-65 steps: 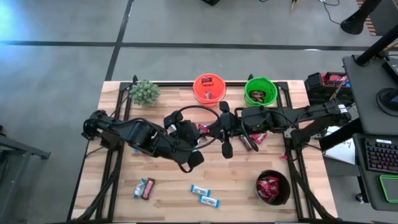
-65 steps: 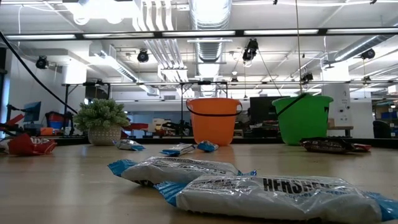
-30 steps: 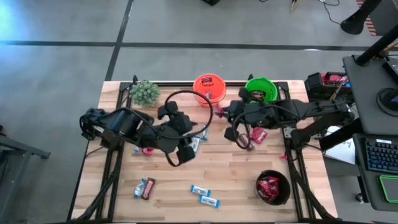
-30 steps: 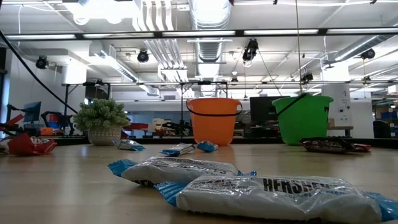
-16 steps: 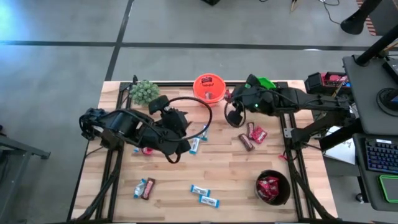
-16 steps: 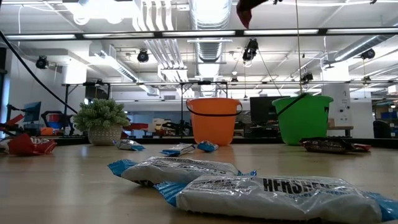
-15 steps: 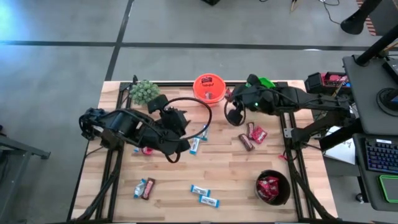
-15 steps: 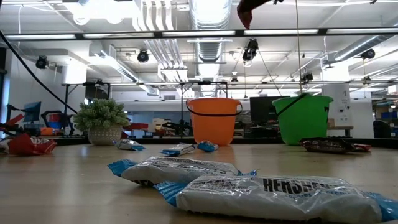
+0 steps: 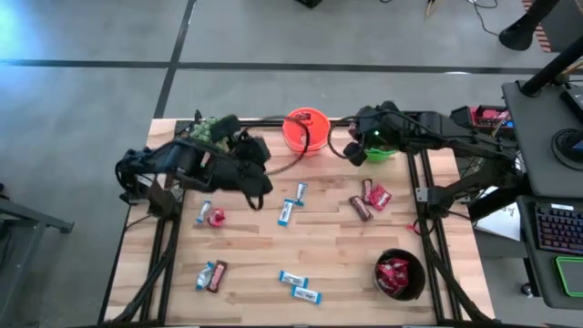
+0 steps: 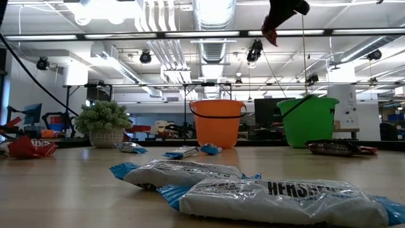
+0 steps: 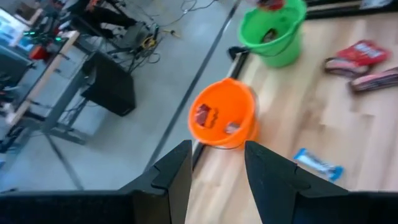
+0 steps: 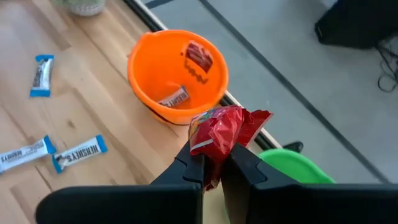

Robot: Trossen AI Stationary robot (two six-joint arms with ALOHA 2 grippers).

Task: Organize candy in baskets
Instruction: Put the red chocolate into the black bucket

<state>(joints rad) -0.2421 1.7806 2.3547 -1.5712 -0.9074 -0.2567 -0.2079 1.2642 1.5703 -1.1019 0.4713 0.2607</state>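
A red packet [image 12: 219,129] is pinched between the closed fingers of the right gripper [image 12: 214,168], which hangs in the air at the far edge of the table [image 9: 337,246], between the orange basket [image 12: 177,73] and the green basket [image 12: 297,167]. In the orange basket lie a red packet and a blue-and-white bar. The green basket holds something dark, seen from the left wrist. The black basket [image 9: 399,274], at the near right corner, has several red packets inside.

The left gripper [image 11: 217,169] is empty, its fingers apart, and it is raised near the potted plant [image 9: 209,130].

The sorting seems about half done. On the wood there are still blue-and-white bars [image 9: 300,285], a pair by the near left [image 9: 211,274], two pieces at the left [image 9: 209,215], two bars in the middle [image 9: 291,202], and two brown bars with a red packet at the right [image 9: 371,198]. The held packet is not yet dropped in any basket
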